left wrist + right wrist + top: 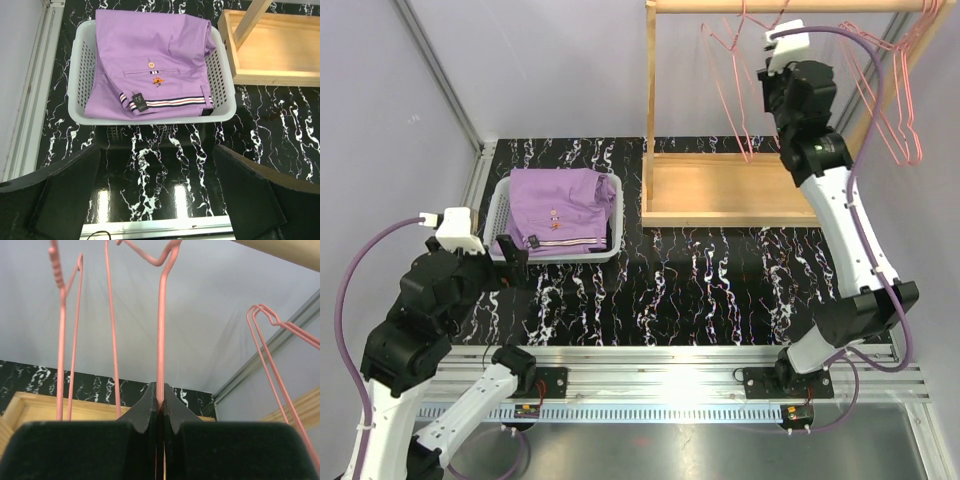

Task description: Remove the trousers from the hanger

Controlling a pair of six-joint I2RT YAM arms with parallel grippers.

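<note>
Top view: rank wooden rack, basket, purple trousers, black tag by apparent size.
1. wooden rack, clearly the largest
2. basket
3. purple trousers, only a little smaller, since they fill most of the basket
4. black tag, tiny

Purple trousers (150, 50), perhaps navy-striped band (172, 102)
</note>
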